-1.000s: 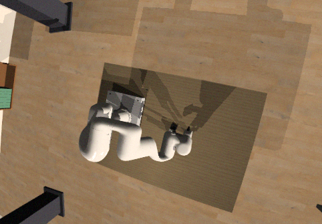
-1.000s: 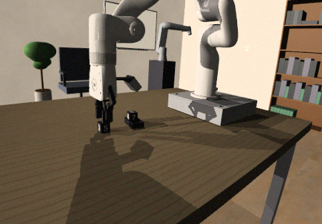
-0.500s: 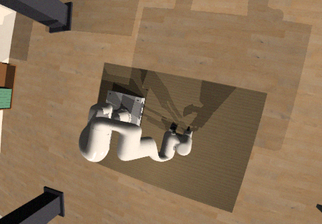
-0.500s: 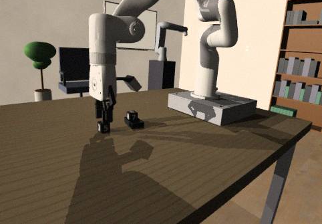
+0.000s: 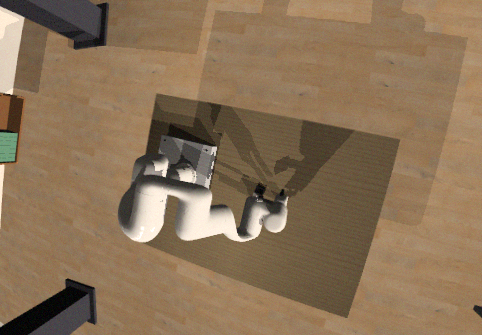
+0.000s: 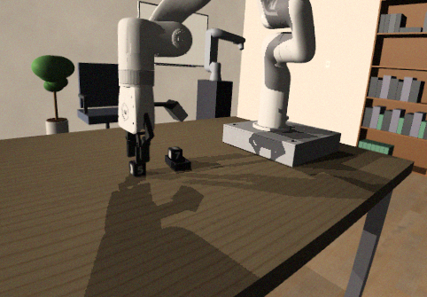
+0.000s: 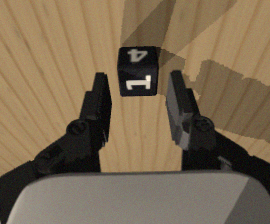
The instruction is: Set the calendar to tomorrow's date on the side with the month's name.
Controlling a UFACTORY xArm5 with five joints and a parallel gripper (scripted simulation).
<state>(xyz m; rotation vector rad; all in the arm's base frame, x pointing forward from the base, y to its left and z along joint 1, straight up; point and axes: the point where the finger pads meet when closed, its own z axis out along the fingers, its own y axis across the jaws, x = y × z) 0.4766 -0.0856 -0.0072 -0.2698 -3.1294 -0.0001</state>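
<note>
The tray (image 6: pixel 183 165) stands on the table with one black cube (image 6: pixel 174 153) on it, showing a 7; the month's name cannot be read. The other black cube (image 6: pixel 137 168) (image 7: pixel 138 89) is off the tray, on the table. It shows a 5 in the exterior view; in the wrist view it shows a sideways 1 and, beyond it, a 4. My gripper (image 6: pixel 138 155) (image 7: pixel 138 86) is part open above this cube, one finger to each side, with gaps between the fingers and the cube. In the top view the cubes and tray cannot be made out clearly.
The robot's base block (image 5: pixel 202 160) (image 6: pixel 275 150) stands on the table (image 5: pixel 320 253) (image 6: pixel 199 233), on the far side of the tray from my gripper. Shadows of the arm fall across the table. A bookshelf (image 6: pixel 394 66) and a chair (image 6: pixel 99 87) stand beyond the table.
</note>
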